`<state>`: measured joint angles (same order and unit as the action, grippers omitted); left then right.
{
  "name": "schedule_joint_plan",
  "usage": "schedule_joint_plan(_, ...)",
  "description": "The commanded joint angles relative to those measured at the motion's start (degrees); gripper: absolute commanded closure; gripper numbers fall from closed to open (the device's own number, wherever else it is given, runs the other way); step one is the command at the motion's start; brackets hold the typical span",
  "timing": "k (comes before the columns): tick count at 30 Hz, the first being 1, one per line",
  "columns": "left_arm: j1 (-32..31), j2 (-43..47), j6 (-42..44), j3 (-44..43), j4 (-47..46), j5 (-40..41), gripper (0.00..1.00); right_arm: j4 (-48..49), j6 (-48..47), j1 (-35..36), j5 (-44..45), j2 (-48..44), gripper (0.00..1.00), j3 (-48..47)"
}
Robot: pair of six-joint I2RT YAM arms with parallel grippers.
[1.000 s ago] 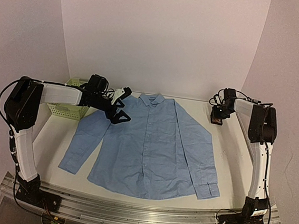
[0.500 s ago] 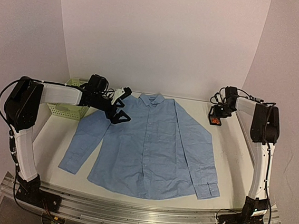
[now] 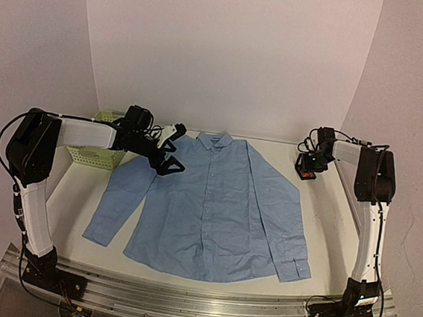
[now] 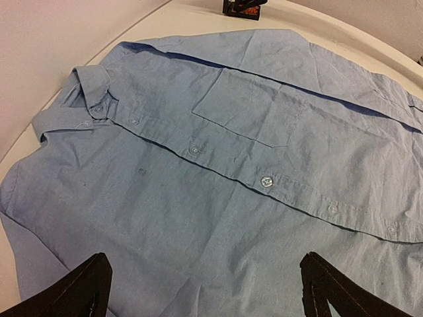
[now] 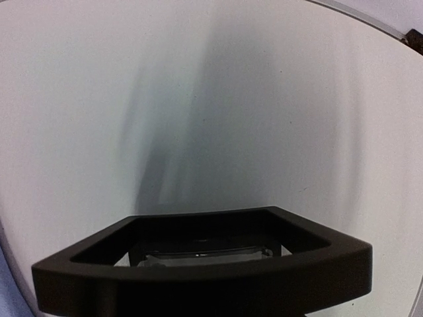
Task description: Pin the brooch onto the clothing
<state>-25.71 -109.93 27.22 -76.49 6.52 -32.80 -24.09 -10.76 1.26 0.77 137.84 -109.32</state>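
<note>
The clothing, a light blue button-up shirt (image 3: 214, 204), lies flat and face up on the table, collar toward the back wall. My left gripper (image 3: 170, 158) hovers open over its shoulder area, fingers wide apart above bare fabric (image 4: 203, 264). The chest pocket (image 4: 248, 115) and button placket show in the left wrist view. The brooch is an orange-red speck (image 3: 307, 168) in a small black box (image 3: 305, 170) at the back right, also seen in the left wrist view (image 4: 243, 6). My right gripper (image 3: 313, 158) is down at that box. A black hollow frame (image 5: 198, 271) fills the right wrist view's bottom, and no jaws can be made out.
A pale green basket (image 3: 91, 158) stands at the back left beside my left arm. The shirt's sleeves spread toward the table's left and right sides. White walls close in the back and both sides.
My right gripper has shifted slightly at the black box. The left arm and the shirt have not moved.
</note>
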Motion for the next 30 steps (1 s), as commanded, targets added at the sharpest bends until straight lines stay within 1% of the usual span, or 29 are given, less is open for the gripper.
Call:
schedule_joint_plan(1, -0.22, 0.58, 1.01, -0.81, -0.45, -0.02, 0.00, -0.70, -0.21, -0.11, -2.60, -4.59, 0.59, -0.69)
schedule_joint_plan(4, -0.21, 0.55, 1.28, -0.93, -0.39, -0.03, 0.01, -0.85, 0.50, -0.11, -2.58, -5.84, 0.58, -1.81)
schedule_joint_plan(7, -0.22, 0.43, 1.51, -0.94, -0.41, 0.01, 0.01, -0.96, 1.42, -0.11, -1.74, -7.20, 0.52, -1.12)
schedule_joint_plan(11, -0.22, 0.47, 1.54, -0.78, -0.55, 0.00, 0.01, -0.96, 1.31, -0.11, -0.80, -8.73, 0.45, 2.20)
schedule_joint_plan(19, -0.21, 0.59, 1.69, -0.67, -0.55, 0.01, 0.01, -1.20, 0.84, -0.11, -0.77, -7.87, 0.40, 5.61)
schedule_joint_plan(30, -0.21, 0.49, 1.86, -1.04, -0.02, 0.19, 0.01, -1.66, 0.28, -0.11, 1.16, -3.00, 0.42, 3.53)
